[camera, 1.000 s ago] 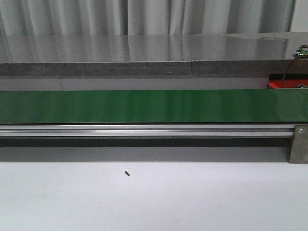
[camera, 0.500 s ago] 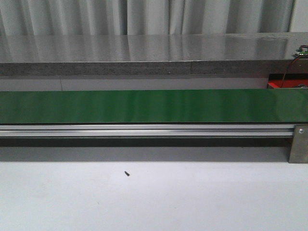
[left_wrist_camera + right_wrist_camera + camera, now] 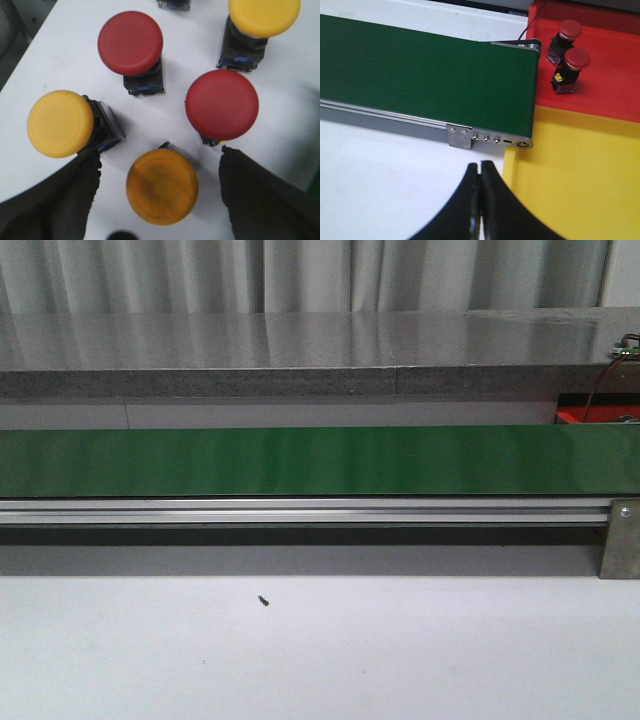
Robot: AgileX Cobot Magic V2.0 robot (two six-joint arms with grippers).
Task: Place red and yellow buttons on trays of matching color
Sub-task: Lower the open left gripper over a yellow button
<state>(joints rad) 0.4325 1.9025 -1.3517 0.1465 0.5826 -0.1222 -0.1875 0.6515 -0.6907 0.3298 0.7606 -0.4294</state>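
An orange-yellow mushroom button (image 3: 162, 186) stands on the white table (image 3: 65, 55) directly between the spread fingers of the left gripper (image 3: 159, 197), which is open and touches nothing. Around it stand four more: a yellow button (image 3: 60, 123) at ten o'clock, a red button (image 3: 130, 43) at twelve, a second red button (image 3: 222, 104) at two, and another yellow button (image 3: 264, 16) farther off at one. In the right wrist view, the right gripper (image 3: 480, 200) hangs with its fingers pressed together, empty, over the table edge beside the yellow tray (image 3: 580, 175). Beyond that lies the red tray (image 3: 610, 85), holding two red buttons (image 3: 568, 28) (image 3: 576, 58). The green conveyor belt (image 3: 320, 460) crosses the front view on an aluminium rail (image 3: 300, 510), with a grey stone counter (image 3: 300, 350) and pale curtains (image 3: 300, 275) behind.
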